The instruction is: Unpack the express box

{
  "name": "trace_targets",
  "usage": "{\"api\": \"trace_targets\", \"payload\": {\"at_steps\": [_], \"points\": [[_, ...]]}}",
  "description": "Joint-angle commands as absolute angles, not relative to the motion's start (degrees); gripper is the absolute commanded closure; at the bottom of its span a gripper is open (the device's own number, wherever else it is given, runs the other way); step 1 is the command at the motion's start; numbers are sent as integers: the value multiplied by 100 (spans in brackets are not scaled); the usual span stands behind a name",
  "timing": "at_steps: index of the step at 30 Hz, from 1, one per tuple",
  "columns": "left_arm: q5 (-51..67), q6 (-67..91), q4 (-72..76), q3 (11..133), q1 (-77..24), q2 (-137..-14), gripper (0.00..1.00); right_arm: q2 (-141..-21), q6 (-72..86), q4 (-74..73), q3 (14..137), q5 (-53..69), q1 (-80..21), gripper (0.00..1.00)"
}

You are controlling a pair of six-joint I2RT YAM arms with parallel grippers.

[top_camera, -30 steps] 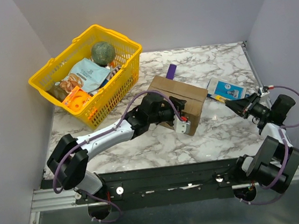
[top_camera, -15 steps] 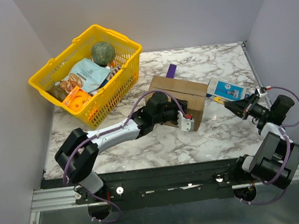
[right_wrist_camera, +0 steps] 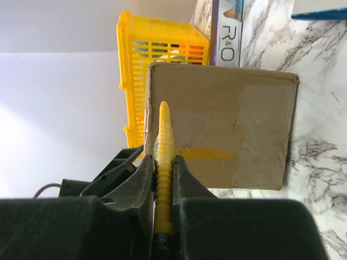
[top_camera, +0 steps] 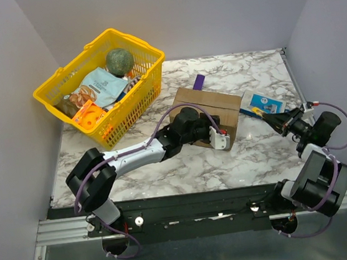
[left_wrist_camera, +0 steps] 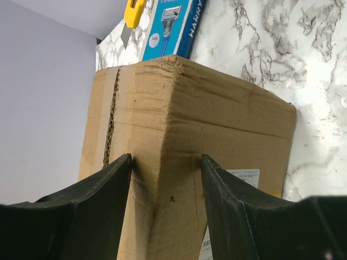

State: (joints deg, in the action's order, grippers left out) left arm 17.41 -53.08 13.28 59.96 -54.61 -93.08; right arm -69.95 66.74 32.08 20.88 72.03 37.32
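The express box [top_camera: 203, 106] is a brown cardboard carton lying mid-table. Its taped seam shows in the left wrist view. My left gripper [top_camera: 217, 137] pinches the box's near right corner. In the left wrist view the gripper [left_wrist_camera: 165, 160] has one finger on each side of the dented corner edge of the box [left_wrist_camera: 217, 124], beside a small printed label [left_wrist_camera: 241, 176]. My right gripper [top_camera: 270, 118] is to the right of the box and apart from it. It [right_wrist_camera: 161, 162] is shut on a yellow utility knife [right_wrist_camera: 164, 130] that points at the box.
A yellow basket [top_camera: 50, 97] full of goods stands at the back left. A slim purple box [top_camera: 199, 82] lies behind the carton. A blue razor pack [top_camera: 262, 102] lies to its right, near my right gripper. Grey walls close three sides.
My left arm has stretched right along the box's near side to its right corner, and the box has turned slightly. My right gripper with the knife has barely moved.
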Motion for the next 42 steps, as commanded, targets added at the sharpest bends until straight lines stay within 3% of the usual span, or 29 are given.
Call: {"api": "trace_targets", "payload": {"at_steps": [1, 8, 42], "points": [[1503, -4984, 1546, 6275, -5554, -9501, 39, -7215, 7040, 3823, 2214, 6812, 3586, 99], [1397, -4808, 1688, 6284, -5686, -9615, 39, -7716, 7400, 4473, 2513, 6759, 3305, 99], [994, -4746, 1617, 6249, -5704, -9721, 39, -7480, 7479, 3885, 2487, 7083, 2997, 99]]}}
